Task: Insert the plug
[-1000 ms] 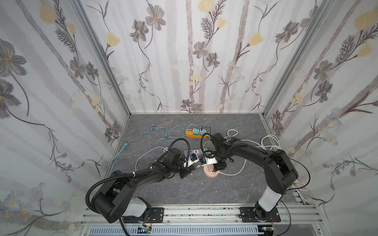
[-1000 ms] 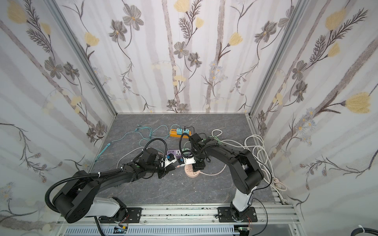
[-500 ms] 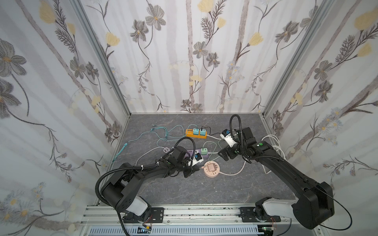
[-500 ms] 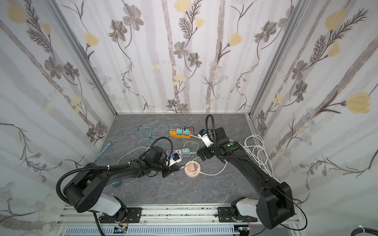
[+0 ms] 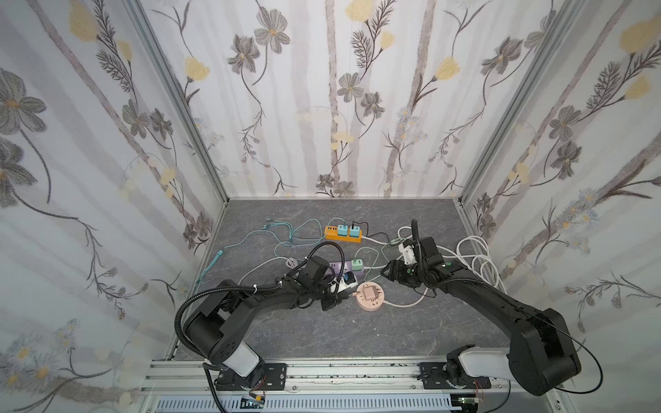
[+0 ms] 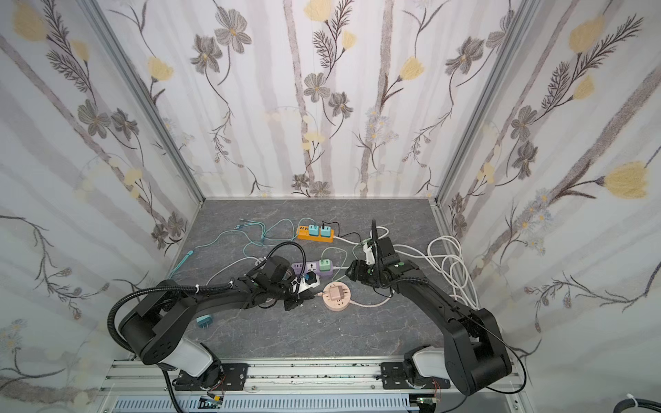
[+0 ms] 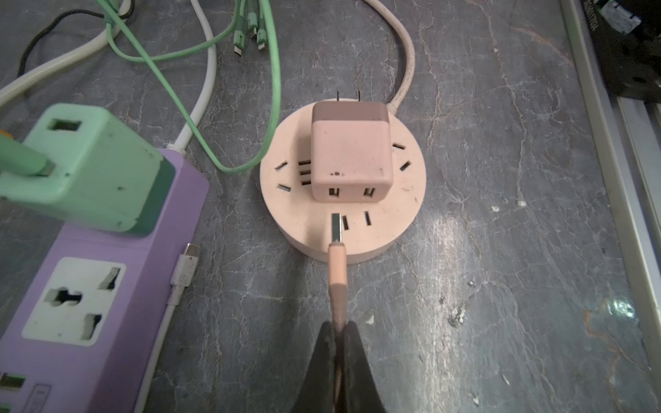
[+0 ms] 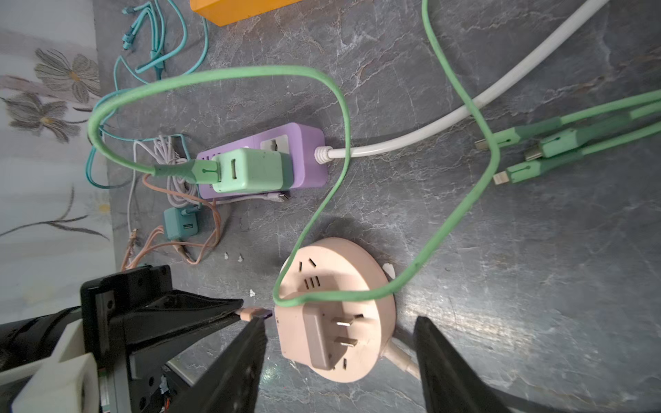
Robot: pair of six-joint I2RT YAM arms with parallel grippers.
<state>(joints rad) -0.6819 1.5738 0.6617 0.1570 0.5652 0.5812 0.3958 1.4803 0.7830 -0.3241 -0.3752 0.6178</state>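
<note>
Grip is tight: my left gripper (image 7: 338, 343) is clamped on the tail of the pink USB plug (image 7: 335, 227); its metal tip sits over the round socket hub (image 7: 404, 200) on the bench (image 7: 500, 178), just short of the charger (image 7: 348, 153) lying sideways there; my right gripper (image 8: 339, 323) hangs open near the hub, empty.

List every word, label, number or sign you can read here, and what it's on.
Nothing readable.
Black part by the rail: white print, too blurred.
Purple power strip: faint mark near its USB ports, too blurred.
Pink charger, pink round socket, green charger: no markings visible.
</note>
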